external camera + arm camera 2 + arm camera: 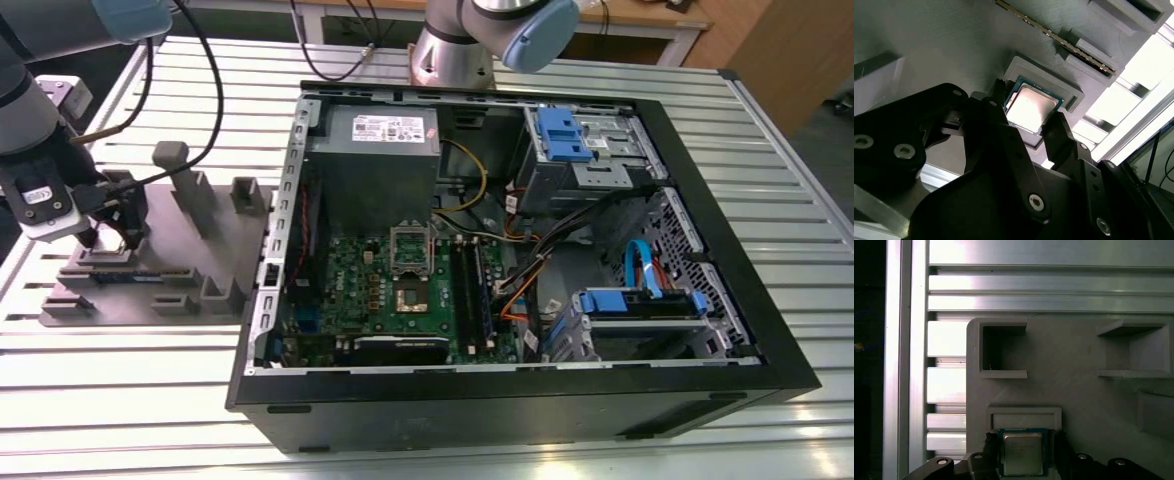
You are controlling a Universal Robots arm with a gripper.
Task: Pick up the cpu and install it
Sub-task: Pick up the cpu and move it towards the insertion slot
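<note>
"Where did the cpu (1023, 454) lie?"
"Flat in the grey fixture's (1079, 390) pocket on the desk (134, 400). The tool (1028, 107) straddled it, jaws unclenched. Light, stiff and fragile, I judged: grip the thin edges."

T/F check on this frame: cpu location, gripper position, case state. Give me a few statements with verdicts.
1. The cpu sits in a recess of the grey fixture. True.
2. The cpu is seated on the motherboard. False: it lies in the fixture, outside the computer case.
3. The gripper is down at the fixture, on the exterior view's left of the computer case. True.
4. The computer case is closed. False: its side is open and the motherboard shows inside.
5. The fixture rests on a wooden table. False: it rests on a slotted metal table.
</note>
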